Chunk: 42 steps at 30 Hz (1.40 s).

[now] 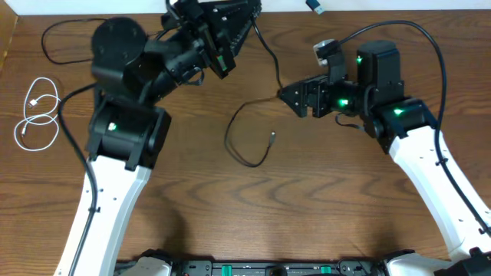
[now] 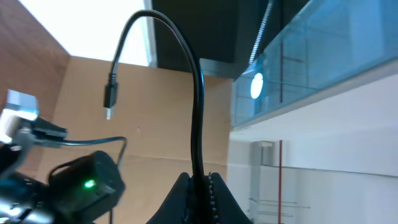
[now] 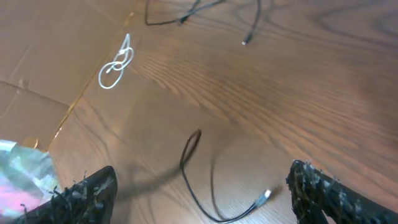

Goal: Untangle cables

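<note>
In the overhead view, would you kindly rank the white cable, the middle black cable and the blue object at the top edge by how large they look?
Largest: black cable, sprawling widest.
Next: white cable, a tighter coil, so its true length is unclear.
Smallest: blue object, partly cut off by the frame.

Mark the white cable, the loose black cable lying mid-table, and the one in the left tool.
white cable (image 1: 35, 102): overhead, where its loops cross.
loose black cable (image 1: 274, 138): overhead, its plug end.
held black cable (image 2: 197, 124): left wrist, stem above the shut left tool (image 2: 200, 182).
</note>
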### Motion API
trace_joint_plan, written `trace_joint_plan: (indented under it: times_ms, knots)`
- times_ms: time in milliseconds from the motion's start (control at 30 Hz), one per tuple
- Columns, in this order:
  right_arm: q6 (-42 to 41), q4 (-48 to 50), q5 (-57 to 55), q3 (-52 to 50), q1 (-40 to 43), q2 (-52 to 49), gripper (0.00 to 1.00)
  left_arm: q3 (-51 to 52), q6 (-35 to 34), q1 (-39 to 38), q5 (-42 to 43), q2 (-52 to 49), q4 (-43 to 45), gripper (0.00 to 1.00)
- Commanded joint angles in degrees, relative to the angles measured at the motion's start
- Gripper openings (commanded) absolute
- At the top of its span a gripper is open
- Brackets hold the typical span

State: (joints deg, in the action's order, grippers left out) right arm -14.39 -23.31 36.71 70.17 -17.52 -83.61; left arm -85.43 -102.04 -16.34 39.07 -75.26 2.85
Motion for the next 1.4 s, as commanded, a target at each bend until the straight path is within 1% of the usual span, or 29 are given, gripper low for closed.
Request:
trace_joint_plan:
  times_ms: [0,133,233,300,433,467,500,567,600,667,733,833,1100,1167,1300,1333,1367]
  knots:
    - [0.76,1.77,0.87,0.63,-3.04,0.46,0.84,-1.62,-1.66,-0.02,-1.90,1.53,0.31,0.08]
    - [0.76,4.39,0.98,0.63,-6.25,0.48,0.85,-1.62,-2.27,0.00,-2.99,1.66,0.28,0.08]
    - [0.76,4.94,1.77,0.66,-6.95,0.66,0.86,-1.62,-2.89,0.04,-4.70,1.64,0.28,0.08]
    - [0.79,4.85,3.06,0.66,-6.82,1.22,0.86,-1.62,-3.17,0.04,-5.88,1.64,0.31,0.07]
    - [3.85,3.69,8.68,0.66,-6.43,4.15,0.86,-1.62,-3.37,0.04,-8.09,1.66,0.31,0.08]
    - [3.87,2.71,7.91,0.66,-6.40,4.96,0.86,-1.62,-3.72,0.04,-8.11,1.66,0.31,0.08]
    - [3.72,0.04,2.80,0.66,-6.10,6.54,0.89,-1.62,-4.87,0.04,-8.07,1.66,0.31,0.08]
    - [1.53,-3.04,-4.39,0.66,-5.53,8.24,0.90,-1.62,-6.32,0.04,-8.07,1.66,0.33,0.07]
    - [0.33,-3.91,-6.14,0.66,-5.20,8.94,0.90,-1.62,-6.73,0.02,-8.04,1.68,0.37,0.07]
    - [0.37,-4.57,-5.14,0.63,-4.61,10.25,0.91,-1.62,-7.85,0.02,-8.04,1.79,0.59,0.07]
    - [5.46,-4.35,-0.17,0.63,-4.98,11.17,0.91,-1.62,-9.03,0.04,-8.09,1.99,1.05,0.07]
    - [8.90,-5.81,0.94,0.61,-6.14,11.17,0.91,-1.62,-9.55,0.04,-8.13,1.99,3.39,0.07]
    - [13.90,-7.91,1.84,0.52,-8.17,10.86,0.90,-1.62,-9.81,0.04,-8.52,1.99,4.15,0.08]
    - [13.90,-7.74,1.79,0.52,-8.57,10.84,0.90,-1.62,-11.10,0.02,-8.46,1.99,4.13,0.08]
    - [14.53,-7.72,1.70,0.52,-9.55,10.49,0.88,-1.62,-13.44,-0.13,-8.46,1.99,4.39,0.07]
    - [14.56,-7.67,0.81,0.52,-9.94,10.21,0.84,-1.62,-13.57,-0.13,-8.41,1.99,4.87,0.07]
    - [14.47,-7.67,-1.09,0.52,-10.40,9.81,0.77,-1.62,-13.62,-0.13,-7.96,1.99,5.44,0.08]
